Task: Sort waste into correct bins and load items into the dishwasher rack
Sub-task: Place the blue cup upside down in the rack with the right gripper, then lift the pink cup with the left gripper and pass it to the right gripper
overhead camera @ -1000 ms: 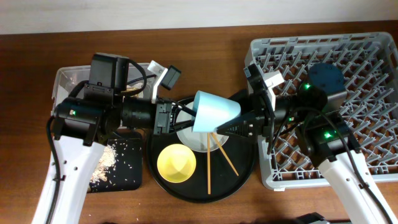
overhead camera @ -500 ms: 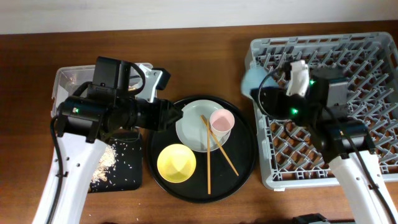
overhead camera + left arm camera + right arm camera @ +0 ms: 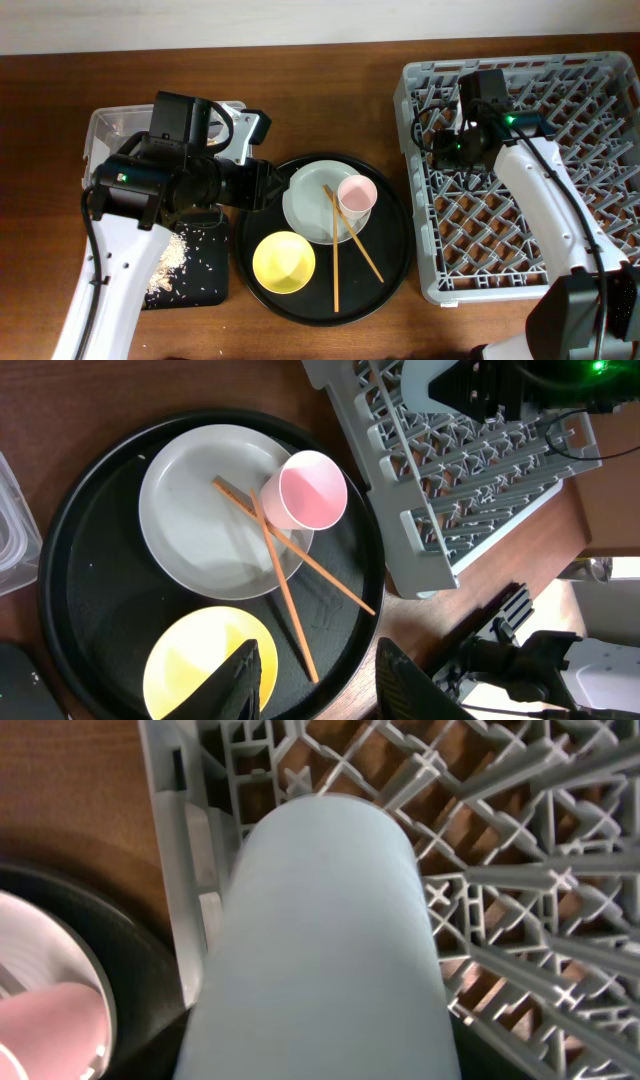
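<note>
My right gripper [image 3: 452, 143] is opening around the small blue cup [image 3: 320, 940], which fills the right wrist view and hangs over the left edge of the grey dishwasher rack [image 3: 570, 230]; the arm hides the cup from overhead. My left gripper [image 3: 272, 186] is open and empty above the left side of the round black tray [image 3: 392, 272]. On that tray lie the pale plate [image 3: 312, 205], the pink cup [image 3: 356, 193] on the plate, two chopsticks [image 3: 346, 240] and the yellow bowl [image 3: 284, 262]. In the left wrist view the fingers [image 3: 247, 678] hover over the yellow bowl [image 3: 185, 665].
The clear tub [image 3: 112, 125] stands at the far left, mostly hidden by the left arm. The small black tray [image 3: 205, 280] in front of it holds beige food scraps [image 3: 170, 262]. The rack's upright pegs [image 3: 500, 870] stand close around the blue cup.
My right gripper has carried the blue cup from above the round tray to the rack's left part. The left gripper drew back slightly to the left and has opened partway.
</note>
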